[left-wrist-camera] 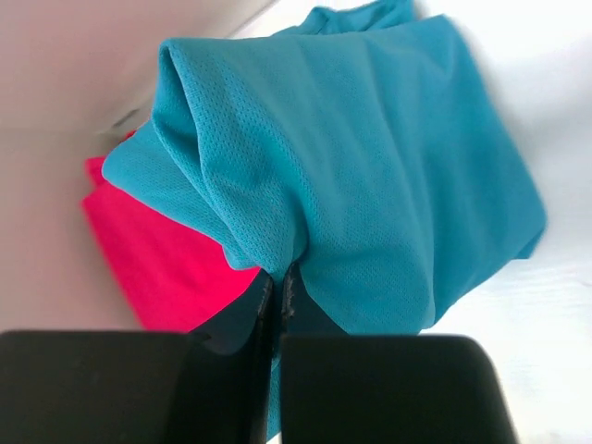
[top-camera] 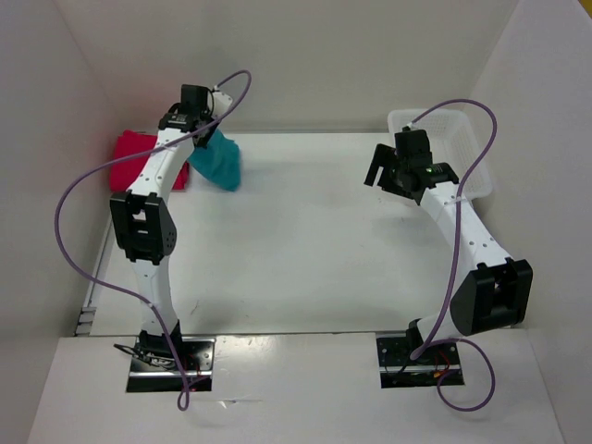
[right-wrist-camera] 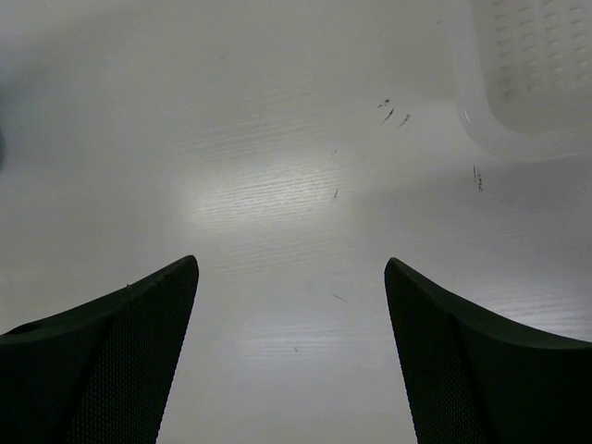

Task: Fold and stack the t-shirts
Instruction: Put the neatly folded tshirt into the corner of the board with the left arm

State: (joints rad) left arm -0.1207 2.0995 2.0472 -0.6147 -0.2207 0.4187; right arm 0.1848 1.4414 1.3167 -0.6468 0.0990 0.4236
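Teal t-shirt (left-wrist-camera: 370, 166) pinched in left claw (left-wrist-camera: 276, 289), far-left table (top-camera: 305, 240) edge | right claw (right-wrist-camera: 291, 268) wide near basket (right-wrist-camera: 532, 74)

left tool (left-wrist-camera: 276, 279) pinched shut, arm reaching far; right tool (right-wrist-camera: 291, 264) spread wide.

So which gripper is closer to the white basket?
Right. The right gripper hovers open just beside the basket; the left gripper is across the table, pinching the teal shirt.

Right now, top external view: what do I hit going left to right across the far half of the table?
red t-shirt → teal t-shirt → open right gripper → white basket. The left arm is left out because it overlaps both shirts.
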